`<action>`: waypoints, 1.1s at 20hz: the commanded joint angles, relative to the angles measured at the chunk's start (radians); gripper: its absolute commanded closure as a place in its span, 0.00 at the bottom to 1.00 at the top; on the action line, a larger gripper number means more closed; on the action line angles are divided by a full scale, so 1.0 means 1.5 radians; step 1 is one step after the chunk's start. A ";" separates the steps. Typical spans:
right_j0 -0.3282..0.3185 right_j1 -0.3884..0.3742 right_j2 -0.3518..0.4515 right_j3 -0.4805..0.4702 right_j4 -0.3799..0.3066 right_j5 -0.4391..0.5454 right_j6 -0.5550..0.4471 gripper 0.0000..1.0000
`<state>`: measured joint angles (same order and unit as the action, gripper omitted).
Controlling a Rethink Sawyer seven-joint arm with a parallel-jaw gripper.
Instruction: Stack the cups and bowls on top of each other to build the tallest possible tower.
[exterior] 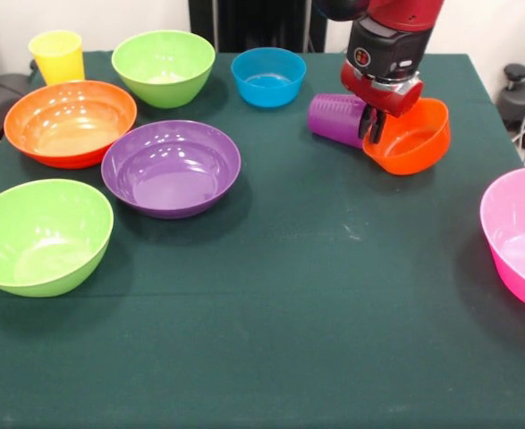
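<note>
My gripper [372, 127] is at the back right of the table, with its fingers closed over the left rim of the small orange bowl [414, 143], which is tilted. The purple ribbed cup [335, 119] lies on its side, touching the bowl's left side. The yellow cup [56, 55] stands upright at the back left. The small blue bowl [268, 77] sits behind the purple cup. A lime green bowl [164, 67], a large orange bowl [70, 122], a purple bowl [171, 167] and a second lime green bowl [40, 234] sit on the left. The orange cup is out of view.
The large pink bowl [521, 237] sits at the right edge, partly cut off. The table has a dark green cloth [316, 295]. Dark chairs and equipment stand beyond the table's far corners.
</note>
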<state>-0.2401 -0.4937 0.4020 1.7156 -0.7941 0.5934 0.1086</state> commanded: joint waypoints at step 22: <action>-0.018 0.056 0.057 -0.103 -0.021 0.053 -0.003 1.00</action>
<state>-0.2488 -0.4966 0.4391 1.6910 -0.7914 0.6472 0.1086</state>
